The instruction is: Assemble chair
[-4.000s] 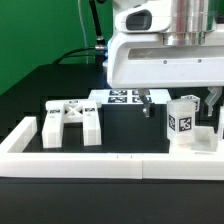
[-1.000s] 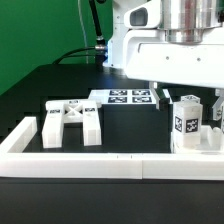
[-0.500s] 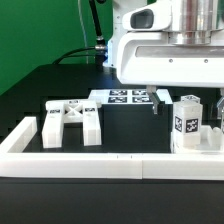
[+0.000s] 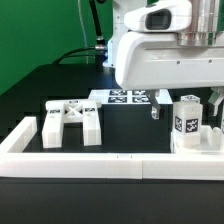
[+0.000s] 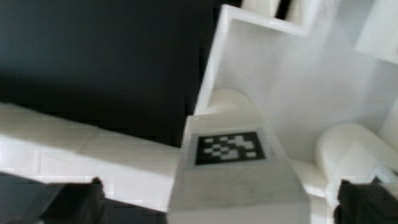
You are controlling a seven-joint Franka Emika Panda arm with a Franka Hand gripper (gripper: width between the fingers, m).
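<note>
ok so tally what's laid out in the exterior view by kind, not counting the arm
cross-braced frame: 1
upright tagged part: 1
marker board: 1
border wall: 1
total: 4, and the white pieces beside the upright part are too hidden to count

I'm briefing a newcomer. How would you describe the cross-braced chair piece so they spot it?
Start at the long white wall across the front. Just behind it, on the exterior view's left, lies the cross-braced frame; only it shows an X-shaped brace.
</note>
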